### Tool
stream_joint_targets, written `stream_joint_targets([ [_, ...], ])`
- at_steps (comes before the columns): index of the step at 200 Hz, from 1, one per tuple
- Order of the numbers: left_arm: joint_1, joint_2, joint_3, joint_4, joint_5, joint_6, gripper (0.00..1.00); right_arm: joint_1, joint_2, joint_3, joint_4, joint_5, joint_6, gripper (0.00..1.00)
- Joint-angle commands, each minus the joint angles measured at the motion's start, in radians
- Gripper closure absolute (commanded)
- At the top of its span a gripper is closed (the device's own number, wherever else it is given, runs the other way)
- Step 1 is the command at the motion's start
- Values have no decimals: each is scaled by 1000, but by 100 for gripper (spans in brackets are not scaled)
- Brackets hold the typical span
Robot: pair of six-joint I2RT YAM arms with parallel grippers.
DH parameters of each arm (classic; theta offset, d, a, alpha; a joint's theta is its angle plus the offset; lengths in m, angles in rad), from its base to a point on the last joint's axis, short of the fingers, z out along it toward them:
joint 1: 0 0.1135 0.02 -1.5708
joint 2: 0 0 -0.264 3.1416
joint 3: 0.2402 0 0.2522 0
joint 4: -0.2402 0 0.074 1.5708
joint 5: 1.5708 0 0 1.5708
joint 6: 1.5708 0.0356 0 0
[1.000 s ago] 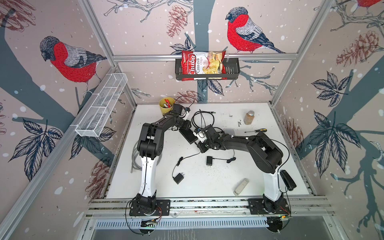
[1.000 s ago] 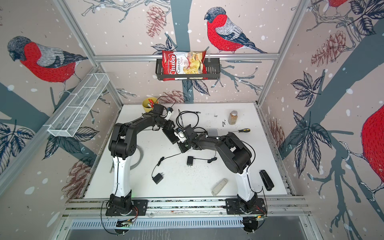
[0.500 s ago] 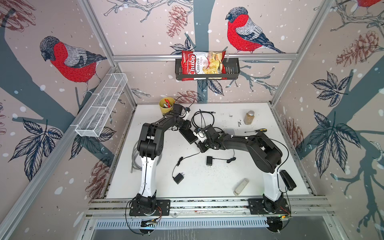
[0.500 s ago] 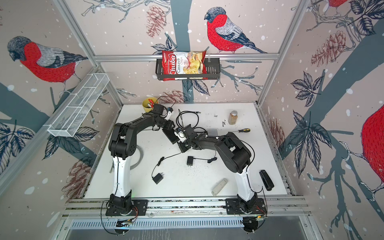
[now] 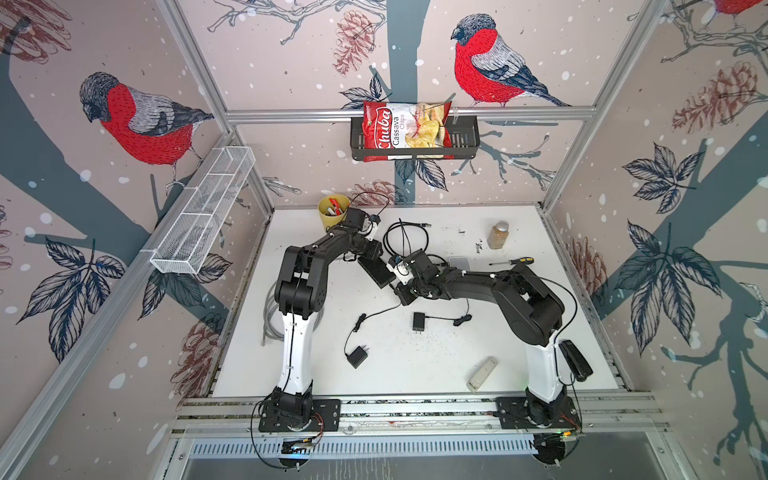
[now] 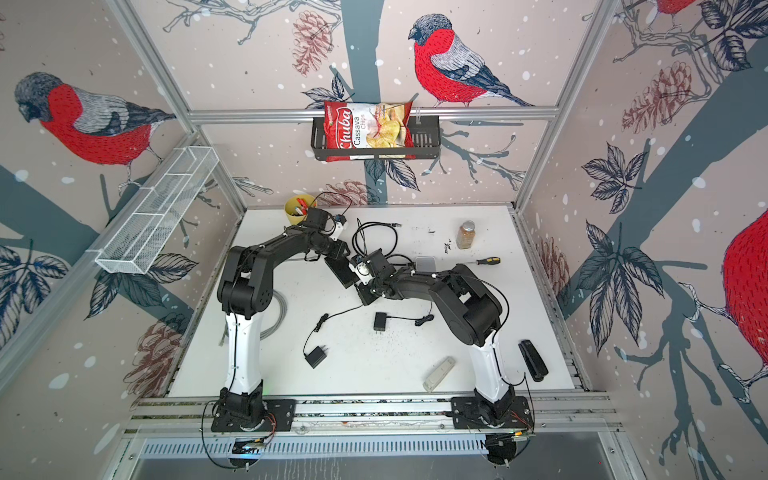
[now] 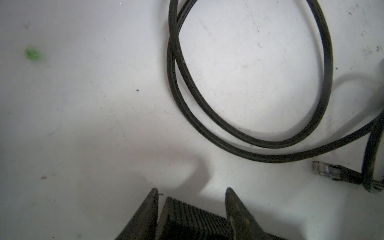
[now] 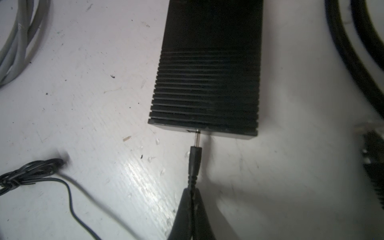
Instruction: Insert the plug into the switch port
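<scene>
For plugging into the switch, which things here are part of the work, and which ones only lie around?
In the job: plug, its tip at the port; switch; right gripper, shut on the plug; left gripper, clamped on the switch.
Lying about: screwdriver, bottle, yellow cup, stapler, chip bag, looped black cable.

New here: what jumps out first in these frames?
Both black arms meet mid-table over the black switch. The right gripper pinches the plug, its metal tip at the switch's end-face port, not seated; the left gripper clamps the opposite end. A red chips bag sits in the back-wall basket.
</scene>
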Motion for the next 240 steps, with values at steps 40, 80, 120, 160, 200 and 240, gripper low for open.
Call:
stream_joint_targets([
  [40,-11,-6,-5,-13,17,-12,50,-4,9,16,23,8,17,99],
  [80,-18,-2,-5,-18,9,-27,50,-4,9,23,28,8,25,99],
  [120,-17,9,-8,-33,-14,-108,51,-3,14,29,36,-1,39,99],
  [160,-16,-4,-33,-23,-8,-125,51,-3,14,30,49,-6,50,99],
  [200,-17,-5,-32,-32,1,-137,52,-2,22,48,50,-10,60,99],
  [240,-21,-11,-55,-31,8,-149,53,-2,19,48,66,-4,79,99],
])
